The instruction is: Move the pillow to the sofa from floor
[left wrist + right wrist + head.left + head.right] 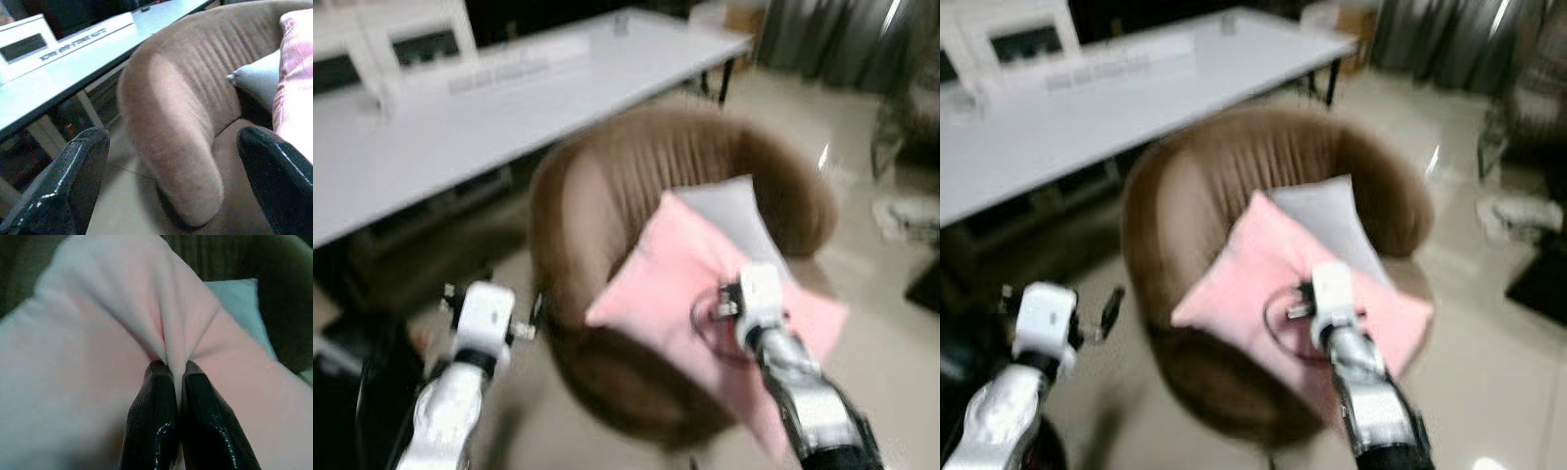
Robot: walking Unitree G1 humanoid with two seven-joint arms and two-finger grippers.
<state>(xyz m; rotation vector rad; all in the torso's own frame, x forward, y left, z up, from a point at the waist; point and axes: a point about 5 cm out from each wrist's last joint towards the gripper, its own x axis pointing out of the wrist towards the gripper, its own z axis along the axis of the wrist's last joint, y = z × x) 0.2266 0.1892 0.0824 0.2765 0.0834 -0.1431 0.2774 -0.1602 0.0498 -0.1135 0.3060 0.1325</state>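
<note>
Pink pillow (685,284) is hanging over the brown sofa (607,186) seat, pinched by a fold in the right jaws (176,369), while the left jaws (171,186), standing apart, are waiting left of it.

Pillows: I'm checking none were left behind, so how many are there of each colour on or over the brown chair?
Pink pillow, pinched in the right claw over the brown chair: 1
Grey pillow, lying on the chair behind it: 1
Total: 2
</note>
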